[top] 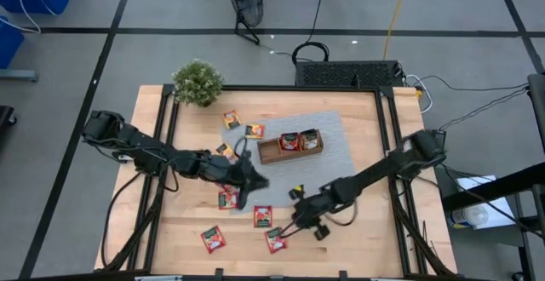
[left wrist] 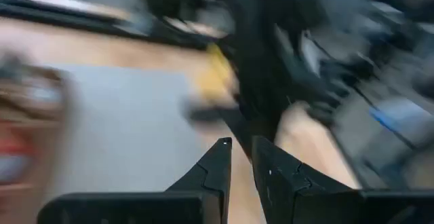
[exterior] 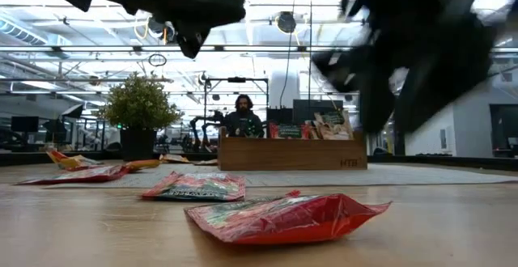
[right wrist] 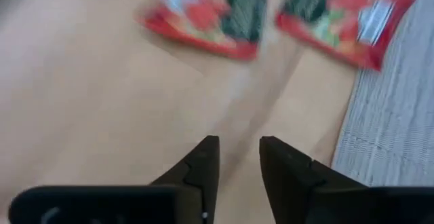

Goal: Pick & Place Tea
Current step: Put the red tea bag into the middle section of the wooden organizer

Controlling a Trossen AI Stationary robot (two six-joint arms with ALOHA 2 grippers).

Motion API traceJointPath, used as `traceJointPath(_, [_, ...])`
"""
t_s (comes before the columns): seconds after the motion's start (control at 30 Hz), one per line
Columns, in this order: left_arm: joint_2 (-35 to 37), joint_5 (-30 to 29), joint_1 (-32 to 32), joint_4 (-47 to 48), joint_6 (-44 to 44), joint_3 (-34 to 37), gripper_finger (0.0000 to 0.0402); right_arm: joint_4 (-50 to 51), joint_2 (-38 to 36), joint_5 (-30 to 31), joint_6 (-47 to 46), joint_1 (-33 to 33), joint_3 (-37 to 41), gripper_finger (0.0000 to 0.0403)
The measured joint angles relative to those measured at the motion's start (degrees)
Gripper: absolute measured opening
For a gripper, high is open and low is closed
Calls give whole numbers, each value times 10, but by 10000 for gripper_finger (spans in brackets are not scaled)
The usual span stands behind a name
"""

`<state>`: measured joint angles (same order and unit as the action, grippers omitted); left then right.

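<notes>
High view: nine tea sachets [top: 262,216] can be counted, most red-faced. Two stand in the wooden tray [top: 267,151], one in its middle compartment [top: 290,140] and one in its right compartment [top: 310,138]. Seven lie loose. Three are left of the tray at the edge of the grey mat [top: 341,157]: one uppermost [top: 232,119], one just beside the tray's upper left corner [top: 254,130], and one lower [top: 225,151], close to the left arm. The other four lie on the bare worktop [top: 366,238] in the lower middle of the frame: one at [top: 228,198], one at centre, one at lower left [top: 213,238] and one at [top: 274,240]. More may be hidden under the arms; I cannot tell.

The left gripper [top: 249,185] hangs below the tray's left end, just beside the sachet at [top: 228,198]. In the left wrist view its jaws stand narrowly apart with nothing between them. The right gripper [top: 300,219] is lower centre, just right of the two nearest sachets. In the right wrist view its jaws show a moderate gap over bare wood, holding nothing.

One potted plant [top: 197,82] sits at the worktop's upper left corner. The low view shows one person [exterior: 243,115] beyond the tray.
</notes>
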<state>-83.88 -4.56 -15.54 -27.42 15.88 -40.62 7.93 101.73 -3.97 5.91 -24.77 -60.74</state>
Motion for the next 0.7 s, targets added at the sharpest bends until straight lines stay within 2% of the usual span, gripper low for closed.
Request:
traceJointPath(0.07, [-9, 20, -21, 10, -1, -5, 67, 2, -55, -6, -17, -2, 32, 86])
traceJointPath(0.13, [-27, 1, -44, 37, -10, -32, 67, 0, -105, -3, -31, -2, 72, 84])
traceJointPath(0.23, [-52, -49, -72, 187, -32, -90, 68, -40, -179, 3, -51, 5, 141, 85])
traceJointPath(0.37, [-103, -73, -83, 352, -38, -170, 68, -143, -263, 39, -68, 7, 245, 86])
traceJointPath(0.43, [-136, -64, -79, 385, -37, -200, 68, -193, -296, 54, -72, 7, 296, 86])
traceJointPath(0.6, [-207, 0, -56, 451, -6, -255, 70, -328, -344, 56, -102, 8, 393, 86])
traceJointPath(0.7, [-239, 10, -43, 502, 7, -281, 88, -379, -359, 57, -123, 8, 429, 87])
